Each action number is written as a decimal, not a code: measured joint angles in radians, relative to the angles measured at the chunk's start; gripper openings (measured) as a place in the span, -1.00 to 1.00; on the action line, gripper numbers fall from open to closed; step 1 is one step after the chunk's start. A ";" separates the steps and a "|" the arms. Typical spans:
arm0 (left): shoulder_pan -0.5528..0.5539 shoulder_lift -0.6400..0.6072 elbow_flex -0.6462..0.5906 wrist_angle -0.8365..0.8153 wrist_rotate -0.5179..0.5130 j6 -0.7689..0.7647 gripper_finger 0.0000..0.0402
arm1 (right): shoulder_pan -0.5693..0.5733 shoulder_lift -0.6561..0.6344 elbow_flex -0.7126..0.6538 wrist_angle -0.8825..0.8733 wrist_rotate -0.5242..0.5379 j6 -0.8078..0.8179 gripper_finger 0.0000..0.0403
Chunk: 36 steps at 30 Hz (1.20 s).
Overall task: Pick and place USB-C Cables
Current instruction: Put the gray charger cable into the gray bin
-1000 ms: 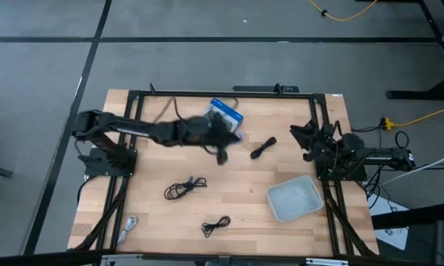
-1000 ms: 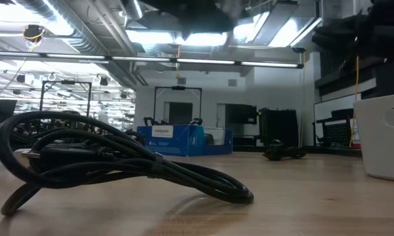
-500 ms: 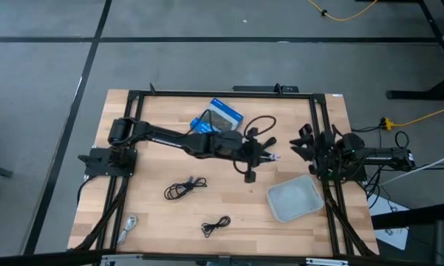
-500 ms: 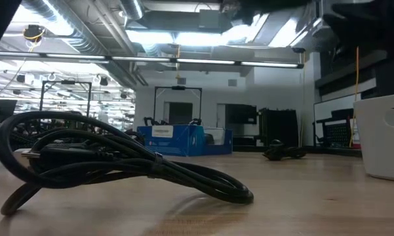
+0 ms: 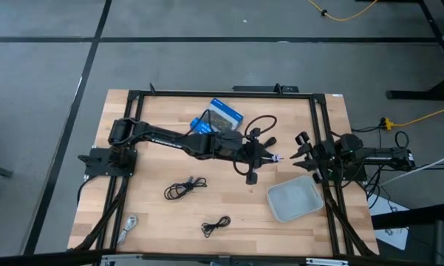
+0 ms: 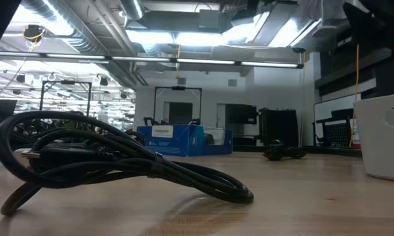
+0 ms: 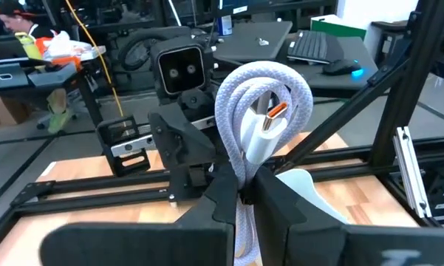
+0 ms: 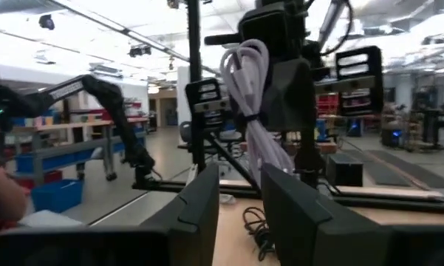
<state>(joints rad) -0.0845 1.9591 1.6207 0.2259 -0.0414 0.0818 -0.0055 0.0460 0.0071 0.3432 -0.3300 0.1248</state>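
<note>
My left gripper (image 5: 268,157) reaches across the middle of the table, shut on a pale grey-white USB-C cable (image 7: 260,100) wound into a small coil; its silvery plug (image 7: 270,124) shows. My right gripper (image 5: 301,153) is open and faces it from the table's right; its fingers (image 8: 199,210) stand short of the coil (image 8: 250,92). Two black cables (image 5: 185,188) (image 5: 216,225) lie on the wood nearer the near edge, another pale one (image 5: 129,223) at the near left. A third black cable (image 6: 285,154) lies near the far side. My left gripper pinches the pale coil between its two fingers at the coil's lower strands (image 7: 244,193). The fingers come roughly level, pointing toward the table's right. The coil stands out past the fingertips, lifted clear of the table, with the plug in its middle.
A pale tray (image 5: 294,198) sits on the near right, just nearer than both grippers. The blue-and-black box (image 5: 222,116) lies by the far edge. A black frame (image 5: 207,94) rims the table, and a yellow wire (image 5: 421,114) runs off the table to the right.
My left arm has swung from beside the blue box toward the table's right and now holds the pale coil in front of my right gripper. My right gripper has moved a little toward the near edge and toward the coil.
</note>
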 joint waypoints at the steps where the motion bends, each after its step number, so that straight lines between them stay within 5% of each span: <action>1: 0.000 0.000 0.000 0.003 0.000 0.000 -0.93 | 0.000 0.000 0.000 0.007 -0.007 -0.006 -0.47; 8: 0.001 0.000 0.000 -0.008 -0.001 0.000 -0.93 | 0.000 0.000 0.000 0.060 -0.056 -0.060 -0.41; 22: 0.001 0.000 0.000 -0.008 -0.027 0.000 -0.93 | 0.000 0.107 0.000 0.035 0.020 -0.053 0.25; 36: 0.001 0.006 0.000 0.004 -0.029 -0.001 -0.93 | 0.052 0.187 0.000 0.133 0.029 -0.050 0.21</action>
<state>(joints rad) -0.0834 1.9654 1.6207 0.2300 -0.0700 0.0807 0.0461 0.2327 0.0072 0.4764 -0.3014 0.0752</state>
